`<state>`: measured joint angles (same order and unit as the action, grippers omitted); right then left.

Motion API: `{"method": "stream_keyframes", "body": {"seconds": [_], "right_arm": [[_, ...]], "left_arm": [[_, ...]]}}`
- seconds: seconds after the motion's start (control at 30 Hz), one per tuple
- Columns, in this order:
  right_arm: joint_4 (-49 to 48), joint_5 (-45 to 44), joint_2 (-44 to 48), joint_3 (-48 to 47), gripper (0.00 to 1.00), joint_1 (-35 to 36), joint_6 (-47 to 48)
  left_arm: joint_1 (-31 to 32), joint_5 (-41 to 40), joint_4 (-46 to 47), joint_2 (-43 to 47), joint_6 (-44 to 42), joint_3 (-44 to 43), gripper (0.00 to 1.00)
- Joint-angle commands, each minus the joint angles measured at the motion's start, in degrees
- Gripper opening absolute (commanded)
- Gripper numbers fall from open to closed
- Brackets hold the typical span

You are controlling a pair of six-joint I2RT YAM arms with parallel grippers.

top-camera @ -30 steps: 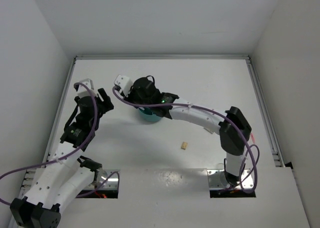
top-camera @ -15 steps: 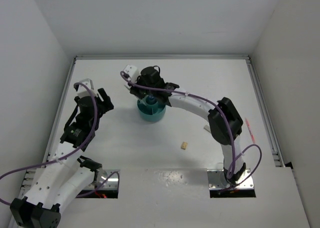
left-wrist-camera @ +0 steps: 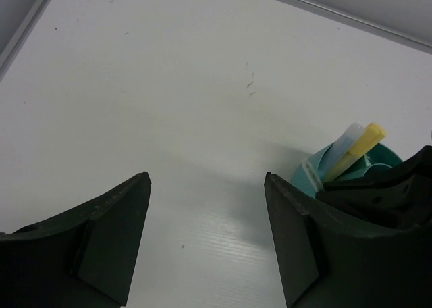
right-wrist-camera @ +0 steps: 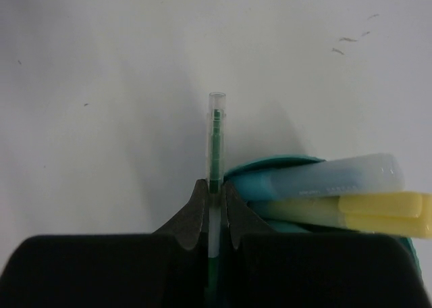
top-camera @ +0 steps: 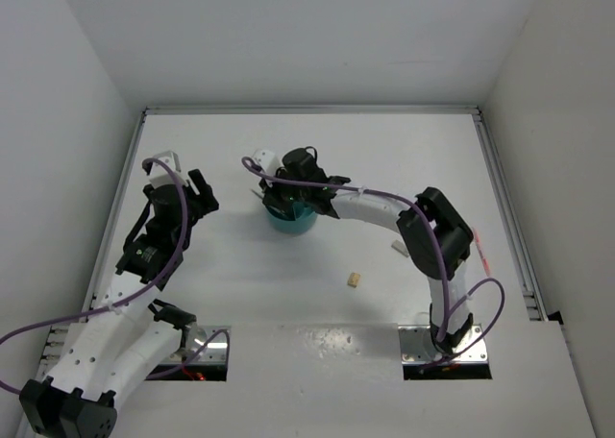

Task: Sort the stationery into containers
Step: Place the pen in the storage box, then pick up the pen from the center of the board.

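Thin green pen (right-wrist-camera: 214, 139) is pinched tight in my right pincer (right-wrist-camera: 214, 188), sticking out past the tips right at the edge of the teal organiser (right-wrist-camera: 270, 165). I'm gripping it low so it can go in upright, I reckon. Can't tell if it's over a compartment yet. A pale blue tube (right-wrist-camera: 337, 176) and a yellow stick (right-wrist-camera: 388, 210) lean out of the organiser. Overhead shows what the wrist cam misses: a tan block (top-camera: 355, 279) loose on the worktop (top-camera: 240, 275), well apart. My left pincer (left-wrist-camera: 207, 186) hangs wide open and empty, off to the side.
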<state>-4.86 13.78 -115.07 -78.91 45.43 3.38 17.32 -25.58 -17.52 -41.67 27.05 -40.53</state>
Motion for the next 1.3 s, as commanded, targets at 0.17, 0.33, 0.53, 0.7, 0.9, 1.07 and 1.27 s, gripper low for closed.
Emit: {"method": "stream_keyframes", "body": {"seconds": [0.17,0.33,0.53,0.7,0.9,1.07,1.27], "right_arm": [[-5.8,1.7,8.5,5.4,0.13,-0.4,-0.6],[-5.2,1.7,9.6,6.0,0.37,-0.4,-0.6],[-4.7,1.1,10.2,6.0,0.41,-0.4,-0.6],[-1.4,1.1,13.0,4.8,0.36,-0.4,2.5],[9.8,-28.3,19.0,-5.5,0.0,-1.0,4.5],[10.4,-52.7,26.0,1.5,0.12,-4.5,9.8],[23.1,-50.5,32.4,15.1,0.39,-17.2,7.3]], "left_arm": [[0.3,-0.6,1.4,0.0,-0.5,-0.2,0.74],[0.3,-0.6,1.4,0.0,-0.5,-0.2,0.74],[0.3,-0.6,1.4,0.0,-0.5,-0.2,0.74],[0.3,-0.6,1.4,0.0,-0.5,-0.2,0.74],[0.3,0.6,1.4,0.6,-0.5,-0.2,0.06],[0.3,17.4,5.6,-0.2,-2.3,1.4,0.0],[0.3,40.4,5.7,-9.4,-8.9,-1.7,0.66]]}}
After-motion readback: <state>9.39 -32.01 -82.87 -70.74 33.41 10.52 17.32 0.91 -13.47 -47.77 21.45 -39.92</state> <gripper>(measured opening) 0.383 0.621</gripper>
